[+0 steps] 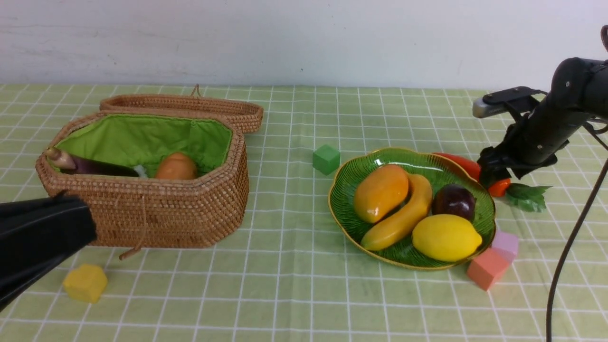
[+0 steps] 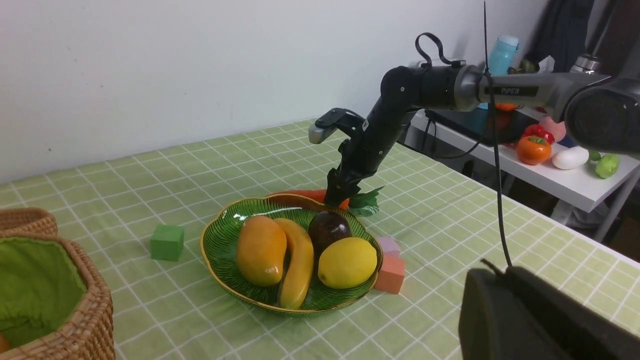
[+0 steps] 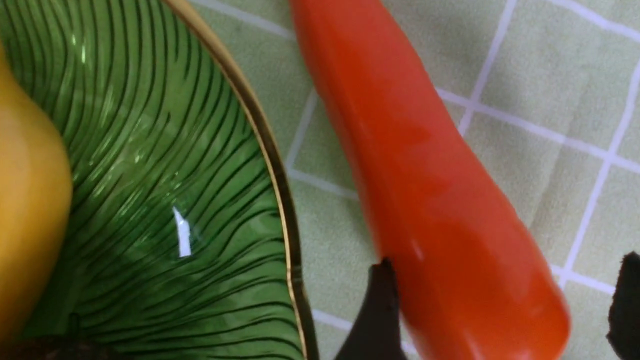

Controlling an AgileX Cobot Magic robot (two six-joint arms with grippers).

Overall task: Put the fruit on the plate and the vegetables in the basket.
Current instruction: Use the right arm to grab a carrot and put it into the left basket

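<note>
Black and blurred, the left gripper (image 2: 540, 320) looms at the near left, its jaws closed. Just beyond it sits a yellow block (image 1: 85, 283). Toward the right, a coral block (image 1: 488, 268) and a lilac block (image 1: 506, 244) lie beside the green glass dish (image 1: 412, 263), which holds the lemon (image 1: 446, 237), banana (image 1: 399, 218), mango (image 1: 381, 194) and mangosteen (image 1: 454, 203). At left stands the woven basket (image 1: 166, 209) with the eggplant (image 1: 97, 166) and potato (image 1: 176, 166) inside. Past the dish's far right rim lies the red-orange carrot (image 3: 440, 200) — on the cloth, leafy top (image 1: 528, 197) to the right. The right gripper (image 3: 500, 305) is spread wide around it, fingers on either side. Farther left, the basket's lid (image 1: 190, 108) rests behind it, below the white wall (image 1: 304, 42).
</note>
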